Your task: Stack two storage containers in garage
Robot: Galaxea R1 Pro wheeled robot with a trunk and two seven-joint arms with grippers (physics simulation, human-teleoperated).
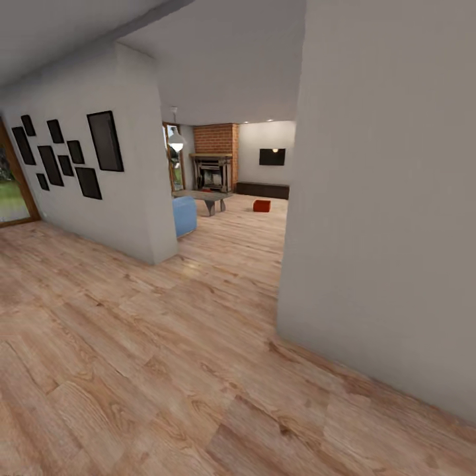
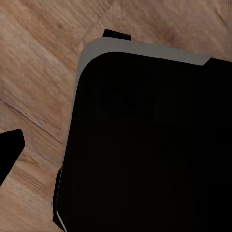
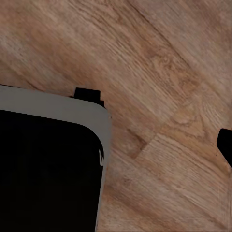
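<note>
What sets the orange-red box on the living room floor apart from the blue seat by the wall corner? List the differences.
The orange-red box is small in the head view and stands far back, near the long dark cabinet; the blue seat looks larger and sits closer, half hidden behind the wall corner. The box stands in the open; the seat is beside the low table. Both rest on the wood plank floor.

Brightness: you had even, soft daylight.
Sources: pendant lamp point(image 1: 176, 139), ceiling spots, window point(image 1: 12, 192).
Glare: pale sheen on plank floor point(image 1: 192, 264).
Distortion: your edges bowed.
Wrist views: slightly soft.
</note>
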